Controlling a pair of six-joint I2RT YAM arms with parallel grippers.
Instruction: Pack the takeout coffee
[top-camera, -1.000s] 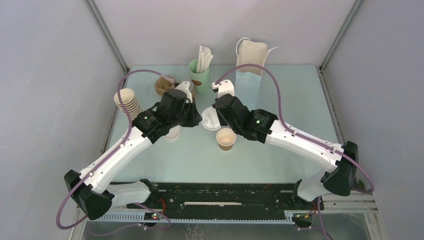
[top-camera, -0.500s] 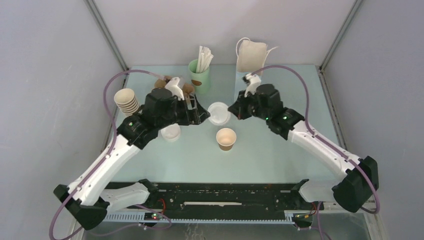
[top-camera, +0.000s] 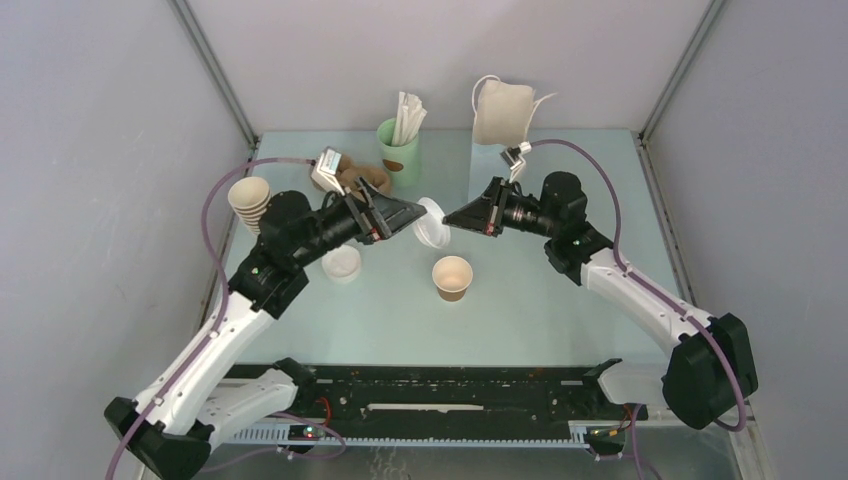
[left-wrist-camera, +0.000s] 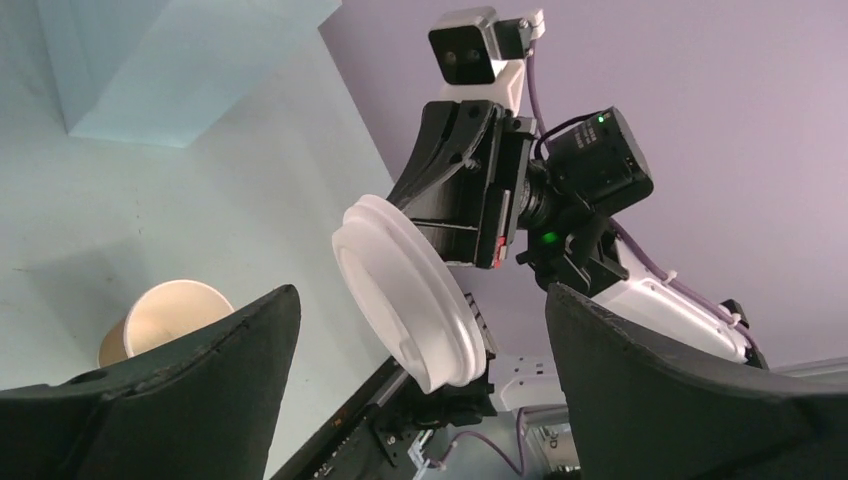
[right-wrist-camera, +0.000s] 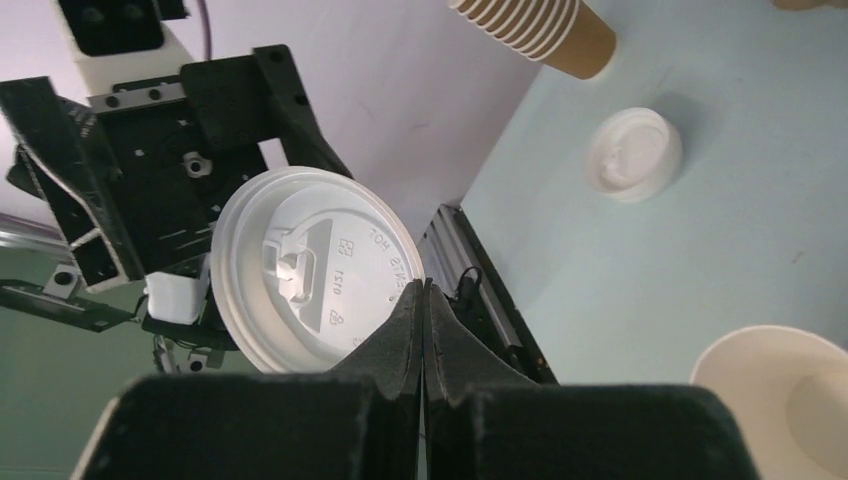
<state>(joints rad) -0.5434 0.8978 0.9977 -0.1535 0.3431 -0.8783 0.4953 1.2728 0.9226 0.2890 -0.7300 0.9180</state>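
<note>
The takeout coffee's small brown paper cup stands upright and uncovered on the table. Above and behind it, a round white plastic lid hangs tilted on edge in the air. My right gripper is shut on the lid's rim. My left gripper faces it from the other side, wide open, its fingers on either side of the lid and clear of it.
A second white lid lies on the table at the left. A stack of nested brown cups stands at the left edge. At the back are a mint-green cup with white sticks and a paper bag.
My left gripper has opened and let go of the lid. The right gripper has taken hold of it, and the lid has risen from low and flat to tilted on edge.
</note>
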